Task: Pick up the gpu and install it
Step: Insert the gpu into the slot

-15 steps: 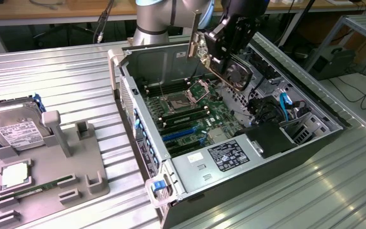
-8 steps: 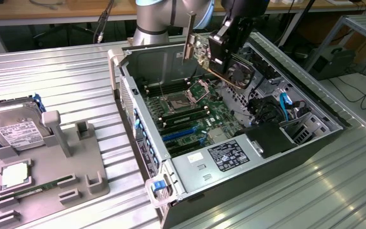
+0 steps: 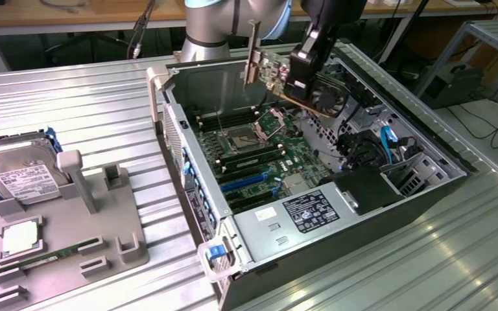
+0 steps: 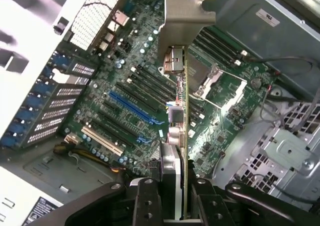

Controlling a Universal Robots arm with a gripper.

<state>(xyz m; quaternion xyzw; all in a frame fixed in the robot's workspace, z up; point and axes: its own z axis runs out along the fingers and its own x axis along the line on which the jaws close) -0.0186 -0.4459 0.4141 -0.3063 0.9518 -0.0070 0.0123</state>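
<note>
Ribbed metal desk (image 3: 76, 97) across the whole scene, workshop benches and cables behind. On it, toward the exterior view's right, an open computer case (image 3: 166, 123) lying on its side with the motherboard (image 3: 258, 155) facing up. Toward the exterior view's left, a grey parts tray (image 3: 102, 233) carrying a hard drive (image 3: 24, 172) and a green memory stick (image 3: 46, 257). Above the far end of the case, the hand (image 3: 299, 81) clenched on the gpu (image 3: 271, 68): card on edge, lifted clear of the board, silver bracket (image 3: 253, 55) on the end nearer the case's slotted rear wall. Same grip from the wrist view: dark fingers (image 4: 150, 201) pinching the two faces of the gpu (image 4: 181, 101), which hangs edge-down over the motherboard (image 4: 125, 76) with the bracket (image 4: 185, 16) at its far end. Pick-up done, by the look of it; carrying over the board appears to be the step in hand, with nothing seated yet. Blue expansion slots (image 4: 132, 108) off to one side of the card and seemingly at an angle to its length, not beneath it. Judging from that, calls for turning the card parallel to a slot, bringing its lower edge directly over that slot, lining the bracket up with the rear openings, and keeping the board upright, since a tilted card would likely jam on entry.
</note>
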